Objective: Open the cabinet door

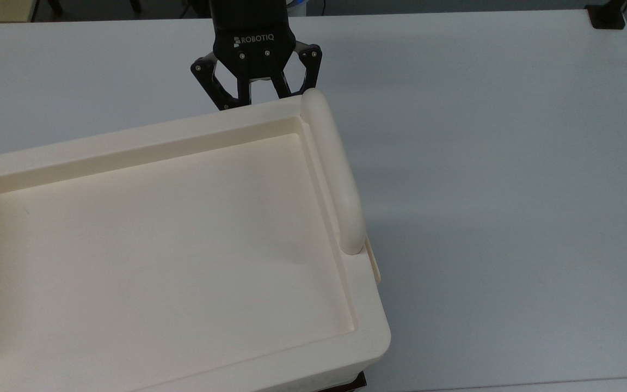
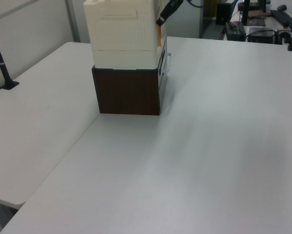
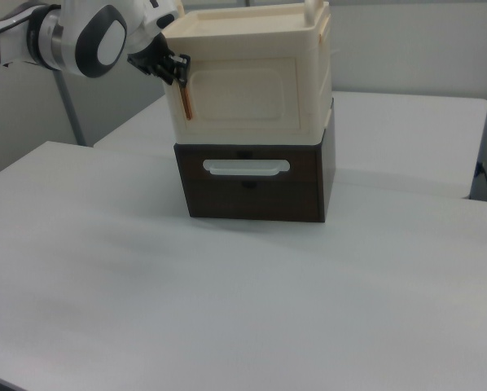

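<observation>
We find the cream plastic box point(image 3: 243, 32) seated on a dark brown base point(image 3: 252, 191), which stands on the white tabletop point(image 1: 509, 163). In the top view the stack sits toward the tabletop's lower left corner. The base carries a pale bar handle point(image 3: 246, 167) on its front. The cabinet door point(image 3: 243, 102), a frosted panel with a narrow curved rim, occupies the box face above that handle in the right view. A thin orange strip point(image 3: 186, 102) runs upright along the door's edge at the right view's left. The gripper point(image 3: 177, 69) is placed at the upper end of that strip, against the box's corner. In the top view the gripper point(image 1: 259, 93) sits at the box's far edge, just beside the end of the thick rounded bar point(image 1: 335, 174); its tip is hidden behind the box rim. The gripper is partly open, but we cannot tell whether it is gripping anything. A small flat tab point(image 1: 373, 261) projects below the bar's nearer end. In the left view the gripper point(image 2: 160, 20) meets the box's upper right corner.
</observation>
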